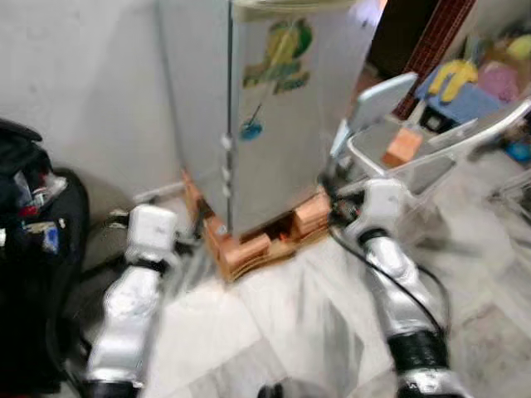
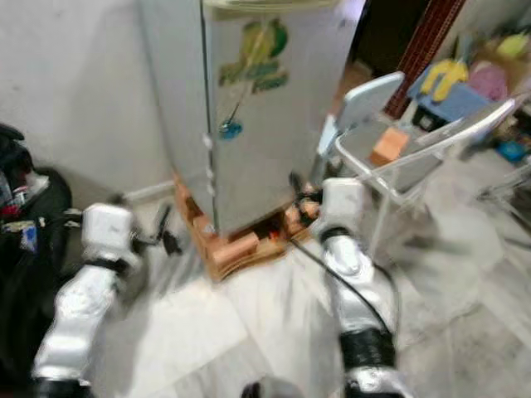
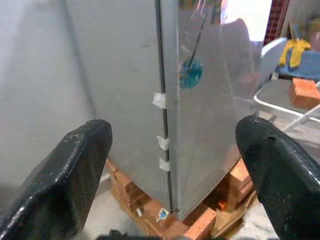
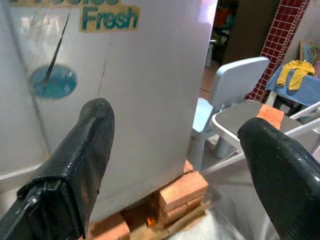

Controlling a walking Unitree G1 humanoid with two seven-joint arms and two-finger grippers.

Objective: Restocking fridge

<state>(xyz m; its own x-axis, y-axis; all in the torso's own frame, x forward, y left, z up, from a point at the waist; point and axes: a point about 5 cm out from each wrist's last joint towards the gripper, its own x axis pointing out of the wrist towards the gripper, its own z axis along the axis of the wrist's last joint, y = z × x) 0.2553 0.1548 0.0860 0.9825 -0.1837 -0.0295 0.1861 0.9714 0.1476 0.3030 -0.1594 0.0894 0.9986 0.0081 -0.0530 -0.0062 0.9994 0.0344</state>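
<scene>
Left gripper [image 3: 172, 170] and right gripper [image 4: 182, 165], fingers spread, grasping nothing, facing fridge [image 1: 274, 116] at frame centre; "Fresh" sticker [image 4: 110, 19] reading legibly at right wrist.

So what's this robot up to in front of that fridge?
It is facing a small silver fridge that stands shut on a base of bricks. Both arms are held out toward it: the left pincer and the right pincer are open and hold nothing, and neither touches the door yet. A light plastic chair and a folding chair with a brick on its seat stand to the fridge's right. The head views are blurred.
</scene>
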